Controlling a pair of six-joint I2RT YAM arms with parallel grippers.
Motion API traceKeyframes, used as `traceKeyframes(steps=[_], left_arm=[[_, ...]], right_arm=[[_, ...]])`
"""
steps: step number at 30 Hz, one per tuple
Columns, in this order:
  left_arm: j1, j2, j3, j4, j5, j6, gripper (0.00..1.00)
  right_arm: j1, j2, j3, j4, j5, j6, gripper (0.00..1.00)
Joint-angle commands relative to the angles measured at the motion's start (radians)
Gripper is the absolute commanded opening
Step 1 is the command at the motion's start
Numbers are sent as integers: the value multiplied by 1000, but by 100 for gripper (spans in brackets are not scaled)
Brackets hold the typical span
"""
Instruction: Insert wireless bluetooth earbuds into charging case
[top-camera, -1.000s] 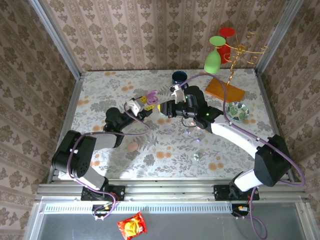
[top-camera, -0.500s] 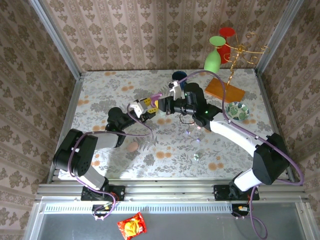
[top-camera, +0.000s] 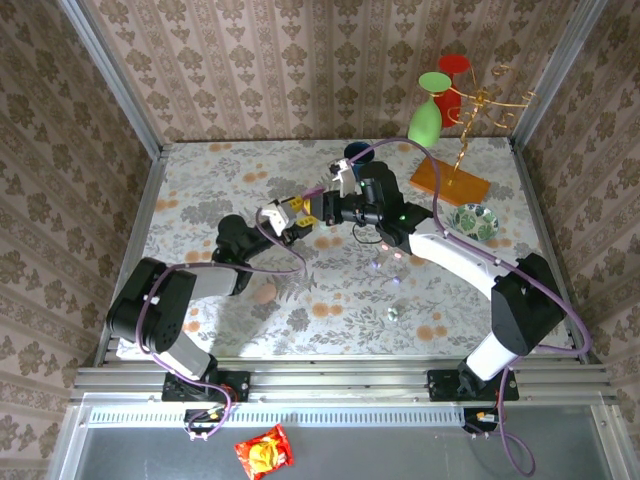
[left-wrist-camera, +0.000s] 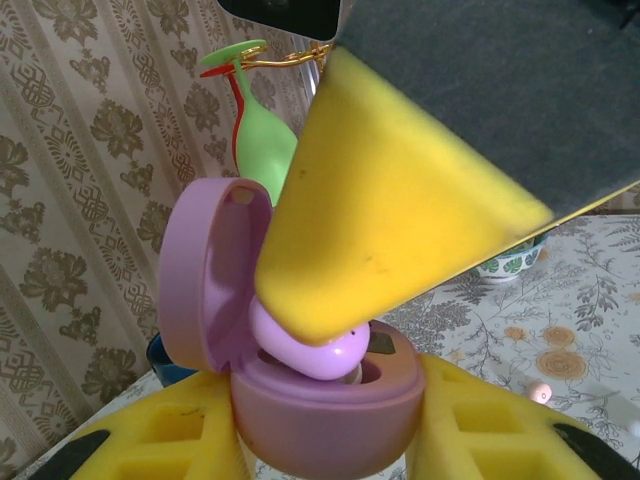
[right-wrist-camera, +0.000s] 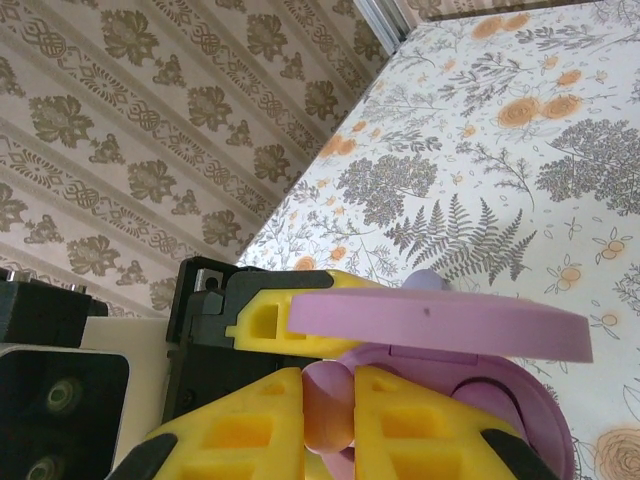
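Two claws, one job (both busy). My left claw (left-wrist-camera: 325, 445) is clamped on the purple charging case (left-wrist-camera: 300, 400), with its pads on the sides of the base, below the rim. The lid (left-wrist-camera: 205, 270) stands open at 10 o'clock of the base. From above, the case sits at about 11 o'clock of the table (top-camera: 200, 190) middle.

My right claw (right-wrist-camera: 328, 395) is pinched together on one lilac earbud (left-wrist-camera: 312, 350), coming in from 1 o'clock. The bud lies in the mouth of the case, touching the well. My guess is it's not fully seated.

Handling, as I judge it: the bud is tiny, light, hard and glossy, so it's slippery (it squirts out if squeezed off-centre). Grip it across its fattest part and press gently. The case is a stiff shell with a thin hinge, so hold the base only, never the lid.

Spare buds (top-camera: 392, 313) lie on the table at 4 o'clock of the case, well apart.
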Motion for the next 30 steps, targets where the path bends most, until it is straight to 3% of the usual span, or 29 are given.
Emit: traceKeyframes(steps=[1,9,13,30], left_arm=[[-21,-18,6,53,0,-2,26],[-22,-36,3,53,0,-7,26],[-20,-33,1,52,-45,-6,26],[-9,-8,5,53,-45,-7,26]], right_arm=[[8,26,23,5,-9,19,20],[8,22,32,-70,70,-6,24],[8,13,33,-75,67,-9,24],[8,-60,4,-55,78,-19,40]])
